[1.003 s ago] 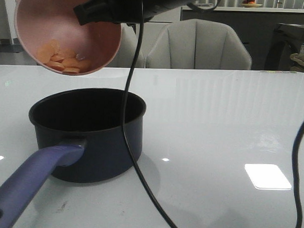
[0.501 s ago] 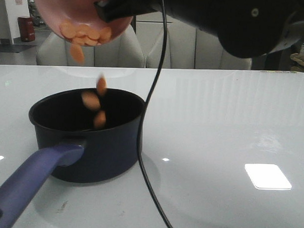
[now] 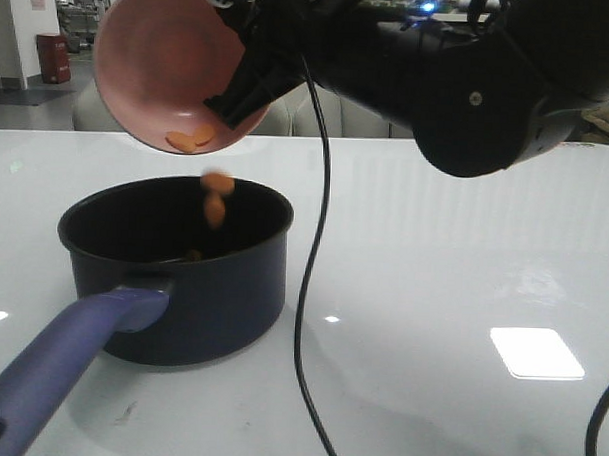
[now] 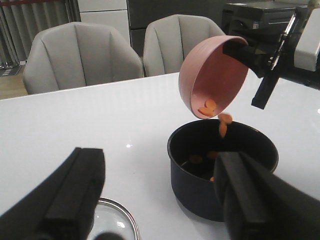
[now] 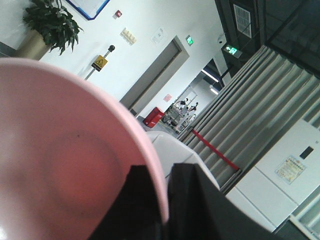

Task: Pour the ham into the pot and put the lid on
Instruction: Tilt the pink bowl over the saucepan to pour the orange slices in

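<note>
My right gripper [image 3: 240,81] is shut on the rim of a pink bowl [image 3: 160,63] and holds it tipped above the dark navy pot [image 3: 173,268]. Orange ham slices [image 3: 215,200] fall from the bowl into the pot; a few cling near the bowl's lower lip [image 3: 191,139]. In the left wrist view the bowl [image 4: 212,77] hangs over the pot [image 4: 220,170], with slices on the pot's black floor [image 4: 196,159]. My left gripper [image 4: 160,200] is open and empty, above the glass lid [image 4: 112,222] lying beside the pot. In the right wrist view my gripper [image 5: 165,192] pinches the bowl rim [image 5: 150,165].
The pot's long purple-blue handle [image 3: 60,365] points toward the front left corner. A black cable [image 3: 307,288] hangs from the right arm down across the table beside the pot. Grey chairs [image 4: 85,55] stand behind the white table [image 3: 464,254].
The bowl has tipped further and shifted slightly right; most ham slices have dropped into the pot, only a few remain at the lip. The right arm has swung lower into view.
</note>
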`<action>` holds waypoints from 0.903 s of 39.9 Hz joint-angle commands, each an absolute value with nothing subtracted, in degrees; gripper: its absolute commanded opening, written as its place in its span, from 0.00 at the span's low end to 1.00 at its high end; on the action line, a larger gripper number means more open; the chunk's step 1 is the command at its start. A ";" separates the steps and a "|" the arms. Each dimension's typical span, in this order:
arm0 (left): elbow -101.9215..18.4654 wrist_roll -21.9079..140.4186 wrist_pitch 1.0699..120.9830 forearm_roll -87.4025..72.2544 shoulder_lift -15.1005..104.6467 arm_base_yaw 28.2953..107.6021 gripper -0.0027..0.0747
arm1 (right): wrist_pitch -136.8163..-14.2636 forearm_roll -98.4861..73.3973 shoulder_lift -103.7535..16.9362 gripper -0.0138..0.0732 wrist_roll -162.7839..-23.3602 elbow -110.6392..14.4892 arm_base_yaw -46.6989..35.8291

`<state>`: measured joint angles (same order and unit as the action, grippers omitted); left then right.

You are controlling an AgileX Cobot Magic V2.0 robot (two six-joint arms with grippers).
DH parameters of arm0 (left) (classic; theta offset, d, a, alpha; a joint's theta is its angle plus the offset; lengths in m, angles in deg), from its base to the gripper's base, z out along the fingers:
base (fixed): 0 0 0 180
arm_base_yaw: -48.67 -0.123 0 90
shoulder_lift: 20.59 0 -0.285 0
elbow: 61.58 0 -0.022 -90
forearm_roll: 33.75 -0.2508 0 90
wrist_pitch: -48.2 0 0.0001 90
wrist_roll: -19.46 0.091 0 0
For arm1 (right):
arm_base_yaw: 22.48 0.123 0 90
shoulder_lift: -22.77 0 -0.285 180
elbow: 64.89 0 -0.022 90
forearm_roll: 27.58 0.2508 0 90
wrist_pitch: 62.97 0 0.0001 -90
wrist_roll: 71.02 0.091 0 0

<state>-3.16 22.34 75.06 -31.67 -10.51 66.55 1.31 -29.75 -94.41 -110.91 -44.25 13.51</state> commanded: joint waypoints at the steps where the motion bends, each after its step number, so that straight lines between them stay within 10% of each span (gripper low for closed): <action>1: -4.58 22.27 70.35 -31.12 -9.77 66.96 0.68 | 11.56 -31.19 -91.48 0.32 -114.50 -46.49 13.38; 21: -4.58 22.27 70.35 -31.12 -9.77 66.96 0.68 | 9.77 -34.32 -91.10 0.32 -110.53 -47.25 13.89; 36: -4.58 22.27 70.35 -31.12 -9.77 66.96 0.68 | -20.82 -28.53 -80.54 0.32 -79.48 -47.85 13.12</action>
